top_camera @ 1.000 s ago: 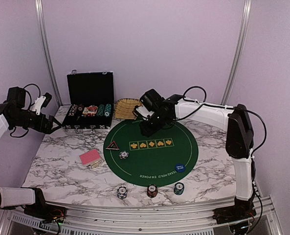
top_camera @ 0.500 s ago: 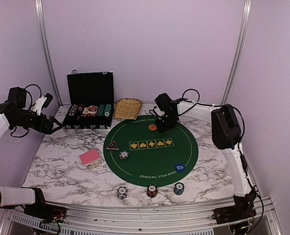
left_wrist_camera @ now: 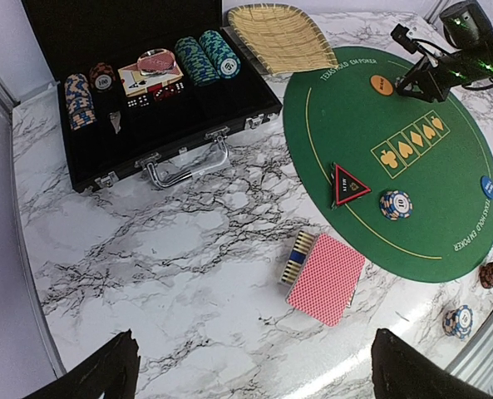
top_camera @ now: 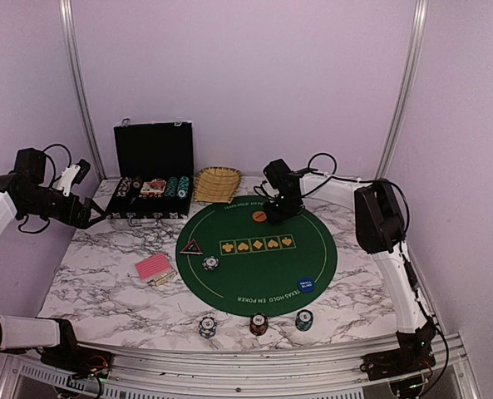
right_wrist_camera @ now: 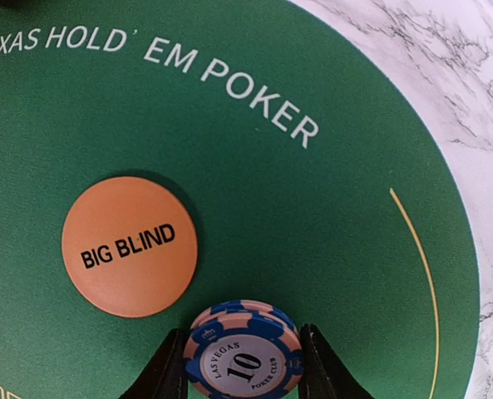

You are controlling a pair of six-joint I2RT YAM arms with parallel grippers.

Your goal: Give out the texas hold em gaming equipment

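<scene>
My right gripper (right_wrist_camera: 244, 370) is shut on a small stack of blue-and-pink poker chips (right_wrist_camera: 244, 353) marked 10. It holds them low over the far part of the green mat (top_camera: 313, 249), just right of the orange "BIG BLIND" disc (right_wrist_camera: 130, 245). On the mat lie a black-red triangle (top_camera: 191, 247), a blue-white chip stack (top_camera: 210, 263) and a blue disc (top_camera: 306, 284). Pink-red-backed cards (left_wrist_camera: 327, 277) lie on the marble left of the mat, with more cards at their edge. My left gripper (left_wrist_camera: 258, 378) hangs open and empty, high over the table's left side.
An open black case (left_wrist_camera: 146, 108) with more chips, cards and dice stands at the back left. The straw basket (left_wrist_camera: 281, 37) sits next to it. Three chip stacks (top_camera: 208, 325) (top_camera: 258, 323) (top_camera: 303, 319) stand along the near edge.
The right gripper has moved rightward along the mat's far edge with its chips, uncovering the orange disc. In the last half second it has hardly moved. The left arm is still.
</scene>
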